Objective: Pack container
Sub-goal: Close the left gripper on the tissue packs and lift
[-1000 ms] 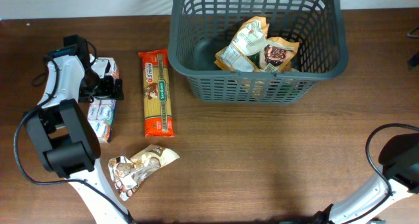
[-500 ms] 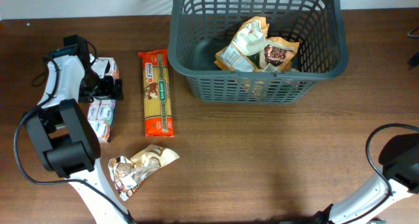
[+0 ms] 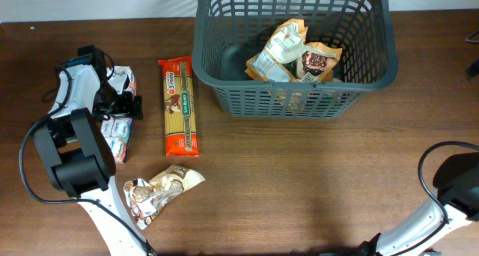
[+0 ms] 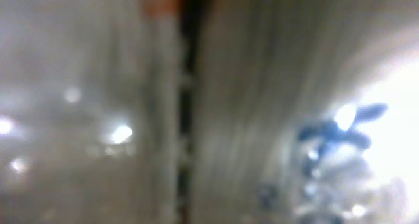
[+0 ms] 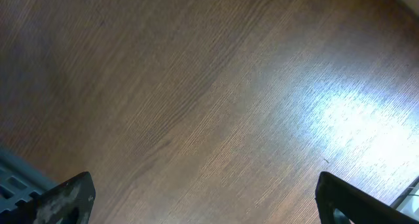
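Overhead view of a brown wooden table [image 3: 299, 181]. Nearest the robot, left of centre, a snack bag [image 3: 161, 190] lies by itself.

Further in, at the left edge, the left gripper [image 3: 123, 105] is down on a white multipack [image 3: 117, 136] whose long axis runs near to far. The left wrist view is only a close blur of shiny wrapping. Whether the fingers are apart or pinching the pack cannot be told.

Just right of that pack lies a pasta packet [image 3: 179, 106], also lying near to far.

At the far edge, right of centre, stands the basket [image 3: 224, 99], its long axis left to right, with bags [image 3: 293, 54] in its middle. From the left gripper, the basket lies to the right and further away, beyond the pasta.

The right gripper [image 5: 213, 201] hangs over bare wood, fingers spread wide with nothing between them. A basket corner shows at the lower left of its wrist view, so it is beside the basket.

The left arm looks much the nearer to the loose items. A carry would likely go right and away, over the basket's near rim.
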Motion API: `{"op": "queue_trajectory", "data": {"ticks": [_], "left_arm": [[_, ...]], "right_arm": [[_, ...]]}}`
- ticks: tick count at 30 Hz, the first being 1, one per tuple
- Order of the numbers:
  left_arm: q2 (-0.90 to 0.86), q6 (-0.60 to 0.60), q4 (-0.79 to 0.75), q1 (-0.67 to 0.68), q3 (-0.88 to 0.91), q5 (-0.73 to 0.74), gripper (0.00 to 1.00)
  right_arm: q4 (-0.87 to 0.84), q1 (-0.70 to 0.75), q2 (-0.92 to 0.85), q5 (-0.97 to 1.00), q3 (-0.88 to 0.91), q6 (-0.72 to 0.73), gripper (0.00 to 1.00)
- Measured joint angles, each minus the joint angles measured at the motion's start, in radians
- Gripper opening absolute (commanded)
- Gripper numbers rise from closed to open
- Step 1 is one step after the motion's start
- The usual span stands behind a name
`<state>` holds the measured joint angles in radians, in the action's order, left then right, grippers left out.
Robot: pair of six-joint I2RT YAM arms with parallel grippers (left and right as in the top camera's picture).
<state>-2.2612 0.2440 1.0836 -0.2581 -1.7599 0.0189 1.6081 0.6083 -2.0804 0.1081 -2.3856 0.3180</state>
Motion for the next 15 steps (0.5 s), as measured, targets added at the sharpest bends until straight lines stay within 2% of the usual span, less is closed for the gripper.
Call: {"op": "queue_trajectory", "data": {"ticks": [2,3,5,12,15], "left_arm": [[0.0,0.0,0.0,0.0,0.0,0.0,0.23],[0.0,0.0,-0.001,0.0,0.0,0.0,0.2],[0.003,-0.002,0.003,0.0,-0.006,-0.004,0.02],[0.005,-0.05,0.015,0.003,-0.018,-0.004,0.02],[-0.014,-0.089,0.063,0.003,-0.078,-0.005,0.02]], "right_arm": [[0.0,0.0,0.0,0.0,0.0,0.0,0.99],[0.0,0.0,0.0,0.0,0.0,0.0,0.99],[0.0,0.0,0.0,0.0,0.0,0.0,0.99],[0.0,0.0,0.0,0.0,0.0,0.0,0.99],[0.0,0.0,0.0,0.0,0.0,0.0,0.99]]}}
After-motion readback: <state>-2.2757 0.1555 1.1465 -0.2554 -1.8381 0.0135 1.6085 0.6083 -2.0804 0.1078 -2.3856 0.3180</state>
